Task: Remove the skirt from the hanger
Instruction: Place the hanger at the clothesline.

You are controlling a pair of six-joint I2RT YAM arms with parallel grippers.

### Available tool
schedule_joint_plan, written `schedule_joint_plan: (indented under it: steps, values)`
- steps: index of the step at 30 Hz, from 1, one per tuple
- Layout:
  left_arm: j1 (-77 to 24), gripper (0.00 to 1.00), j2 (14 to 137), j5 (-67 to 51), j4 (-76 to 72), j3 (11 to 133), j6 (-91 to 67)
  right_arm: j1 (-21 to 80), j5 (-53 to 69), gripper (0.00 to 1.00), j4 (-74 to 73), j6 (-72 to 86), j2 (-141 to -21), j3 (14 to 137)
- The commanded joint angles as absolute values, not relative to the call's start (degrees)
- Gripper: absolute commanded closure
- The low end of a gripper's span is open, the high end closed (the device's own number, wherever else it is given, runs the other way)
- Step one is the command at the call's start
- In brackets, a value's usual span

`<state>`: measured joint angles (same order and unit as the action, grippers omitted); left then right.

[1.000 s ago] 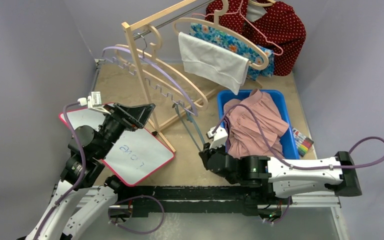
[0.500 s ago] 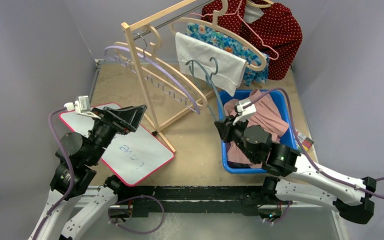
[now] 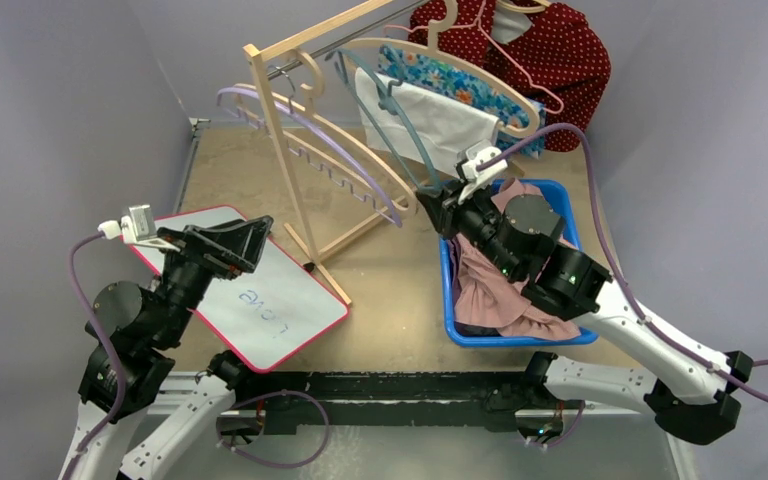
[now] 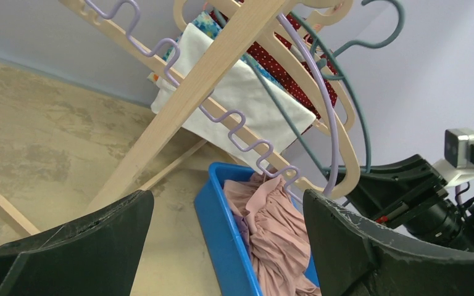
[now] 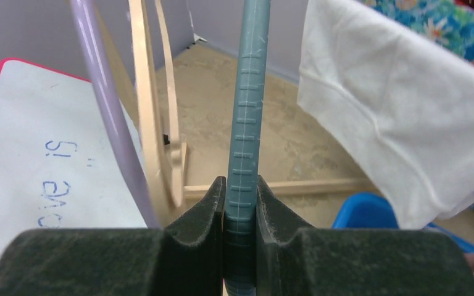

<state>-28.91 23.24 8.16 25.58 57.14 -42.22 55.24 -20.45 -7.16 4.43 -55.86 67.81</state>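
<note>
Skirt [image 3: 505, 285] sits in blue bin [image 3: 444, 270], off teal hanger [image 5: 250, 92]. Right gripper [image 5: 241, 191] pinches that hanger; left gripper [image 4: 225, 206] is spread, empty. Risk: the hanger snags on lavender hanger [image 5: 102, 92] or misses rack [image 3: 272, 130].

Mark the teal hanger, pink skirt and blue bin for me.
teal hanger [image 5: 247, 123], right wrist view, middle of the ridged shaft.
pink skirt [image 4: 278, 228], left wrist view, bunched fabric.
blue bin [image 4: 221, 237], left wrist view, left wall.
</note>
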Motion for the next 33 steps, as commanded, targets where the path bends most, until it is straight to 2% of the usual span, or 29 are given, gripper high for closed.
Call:
schedule_joint_plan:
  steps: [1,8,25,33]
  values:
    - [-28.49,0.09,22.44,9.57,26.36,59.47,-40.00,52.83,-13.92,1.00,-4.72,-2.20,-57.23,73.22]
    - [-28.48,0.09,21.76,9.82,27.75,59.86,-38.57,48.22,-4.68,1.00,-0.16,-5.04,-60.34,75.23]
    - [-28.52,0.08,21.52,11.76,29.80,61.08,-36.09,45.12,0.52,1.00,11.42,-9.09,-67.05,74.27]
    - [-28.52,0.07,21.41,12.52,30.51,61.08,-35.26,45.00,4.37,1.00,17.79,-11.41,-67.88,69.31]
